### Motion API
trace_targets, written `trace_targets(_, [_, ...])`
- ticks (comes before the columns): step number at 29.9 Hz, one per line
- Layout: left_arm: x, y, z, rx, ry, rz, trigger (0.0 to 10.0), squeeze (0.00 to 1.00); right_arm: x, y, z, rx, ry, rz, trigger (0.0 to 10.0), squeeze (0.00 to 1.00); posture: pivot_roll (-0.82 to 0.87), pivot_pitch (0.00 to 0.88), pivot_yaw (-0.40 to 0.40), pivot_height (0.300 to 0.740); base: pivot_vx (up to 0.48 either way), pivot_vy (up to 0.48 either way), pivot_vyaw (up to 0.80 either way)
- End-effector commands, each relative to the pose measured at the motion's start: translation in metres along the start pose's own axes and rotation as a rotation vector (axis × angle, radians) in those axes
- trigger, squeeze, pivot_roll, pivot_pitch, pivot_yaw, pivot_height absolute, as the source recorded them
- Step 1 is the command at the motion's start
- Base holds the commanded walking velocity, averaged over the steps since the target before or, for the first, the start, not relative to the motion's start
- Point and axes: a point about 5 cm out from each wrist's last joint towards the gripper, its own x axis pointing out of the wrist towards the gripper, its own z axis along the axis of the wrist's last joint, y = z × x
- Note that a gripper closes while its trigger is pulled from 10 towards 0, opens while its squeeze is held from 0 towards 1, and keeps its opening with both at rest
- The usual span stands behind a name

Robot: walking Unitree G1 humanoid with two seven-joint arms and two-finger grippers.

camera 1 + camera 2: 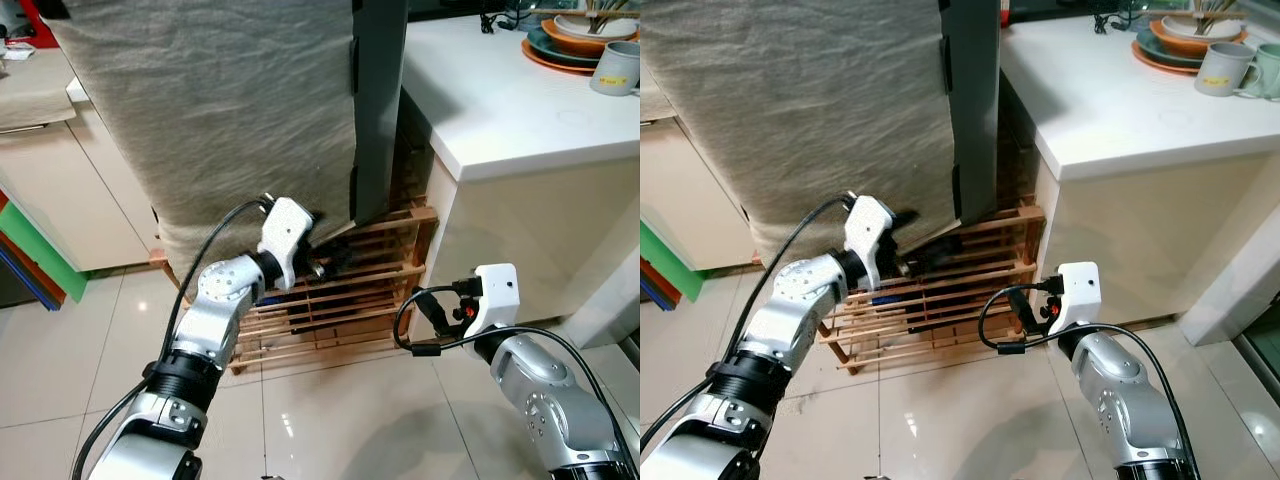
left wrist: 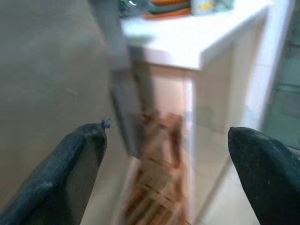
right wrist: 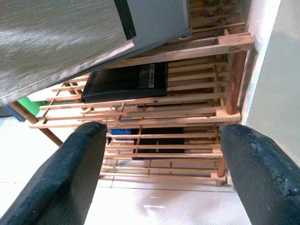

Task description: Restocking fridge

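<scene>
The fridge (image 1: pixel 380 100), draped in a grey cloth (image 1: pixel 210 110), stands on a wooden slatted rack (image 1: pixel 340 300) beside the white table (image 1: pixel 500 110), and the left hand (image 1: pixel 325 262), fingers spread wide, reaches at the door's lower edge; the right hand (image 3: pixel 161 173), likewise wide open and empty, points at the rack. To open the door well, the left fingers should probably hook firmly behind its edge before pulling outward. There are one fridge, one rack, two mugs (image 1: pixel 1240 70) and one stack of plates (image 1: pixel 1180 40).
</scene>
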Motion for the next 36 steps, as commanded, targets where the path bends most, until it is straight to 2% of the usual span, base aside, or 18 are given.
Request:
trace_targets(1, [-0.002,0.016,0.005,0.015,-0.016,0.116,10.0,0.0,0.002,0.003,-0.002,-0.003,0.003,0.014,10.0,0.0,-0.18,0.0,0.099,0.74,0.0,0.0,0.0])
trace_targets(2, [-0.002,0.016,0.005,0.015,-0.016,0.116,10.0,0.0,0.002,0.003,-0.002,-0.003,0.003,0.014,10.0,0.0,-0.18,0.0,0.099,0.74,0.0,0.0,0.0])
trace_targets(6, [-0.008,0.027,0.01,-0.008,-0.024,0.233,10.0,0.0,0.002,0.004,-0.003,-0.004,0.004,0.016,10.0,0.0,-0.18,0.0,0.099,0.74,0.0,0.0,0.0])
trace_targets(11, [-0.021,0.032,0.012,-0.189,-0.043,0.449,10.0,0.0,0.003,0.005,-0.003,-0.008,0.008,0.026,10.0,0.0,-0.18,0.0,0.096,0.74,0.0,0.0,0.0])
trace_targets(13, [-0.021,0.033,0.011,-0.203,-0.042,0.479,10.0,0.0,0.003,0.005,-0.003,-0.008,0.008,0.027,10.0,0.0,-0.18,0.0,0.096,0.74,0.0,0.0,0.0])
trace_targets(16, [-0.033,0.056,0.003,-0.19,-0.011,0.697,10.0,0.0,0.004,0.006,-0.003,-0.01,0.01,0.031,10.0,0.0,-0.18,0.0,0.091,0.74,0.0,0.0,0.0])
trace_targets(17, [-0.033,0.056,0.003,-0.19,-0.011,0.697,10.0,0.0,0.004,0.006,-0.003,-0.01,0.01,0.031,10.0,0.0,-0.18,0.0,0.091,0.74,0.0,0.0,0.0])
trace_targets(18, [-0.036,0.063,0.001,-0.183,0.004,0.747,10.0,0.0,0.004,0.006,-0.003,-0.012,0.011,0.032,10.0,0.0,-0.18,0.0,0.088,0.74,0.0,0.0,0.0])
trace_targets(20, [-0.044,0.081,-0.002,-0.162,0.038,0.846,10.0,0.0,0.005,0.007,-0.003,-0.015,0.012,0.037,10.0,0.0,-0.17,0.0,0.087,0.74,0.0,0.0,0.0])
trace_targets(22, [-0.055,0.107,-0.005,-0.13,0.1,0.958,10.0,0.0,0.007,0.008,-0.003,-0.024,0.013,0.044,10.0,0.0,-0.17,0.0,0.084,0.74,0.0,0.0,0.0])
trace_targets(23, [-0.055,0.107,-0.005,-0.13,0.1,0.958,10.0,0.0,0.007,0.008,-0.003,-0.024,0.013,0.044,10.0,0.0,-0.17,0.0,0.084,0.74,0.0,0.0,0.0])
trace_targets(25, [-0.063,0.125,-0.004,-0.108,0.135,1.017,10.0,0.0,0.009,0.009,-0.002,-0.03,0.012,0.048,10.0,0.0,-0.17,0.0,0.082,0.74,0.0,0.0,0.0])
trace_targets(27, [-0.059,0.127,-0.001,-0.088,0.137,0.982,10.0,0.0,0.01,0.009,-0.002,-0.038,0.01,0.05,10.0,0.0,-0.18,0.0,0.09,0.74,0.0,0.0,0.0])
trace_targets(28, [-0.048,0.119,0.003,-0.048,0.113,0.905,10.0,0.0,0.01,0.01,0.0,-0.05,0.003,0.047,10.0,0.0,-0.19,0.0,0.096,0.74,0.0,0.0,0.0])
trace_targets(30, [-0.042,0.113,0.005,-0.029,0.103,0.867,10.0,0.0,0.01,0.01,0.001,-0.055,-0.004,0.042,10.0,0.0,-0.19,0.0,0.096,0.74,0.0,0.0,0.0])
trace_targets(31, [-0.032,0.1,0.004,-0.003,0.088,0.79,10.0,0.0,0.01,0.01,0.003,-0.063,-0.023,0.026,10.0,0.0,-0.19,0.0,0.102,0.74,0.0,0.0,0.0])
trace_targets(32, [-0.032,0.1,0.004,-0.003,0.088,0.79,10.0,0.0,0.01,0.01,0.003,-0.063,-0.023,0.026,10.0,0.0,-0.19,0.0,0.102,0.74,0.0,0.0,0.0])
trace_targets(36, [-0.015,0.057,-0.005,-0.071,0.008,0.575,10.0,0.0,0.01,0.012,0.009,-0.081,-0.085,-0.008,10.0,0.0,-0.18,0.0,0.105,0.74,0.0,0.0,0.0])
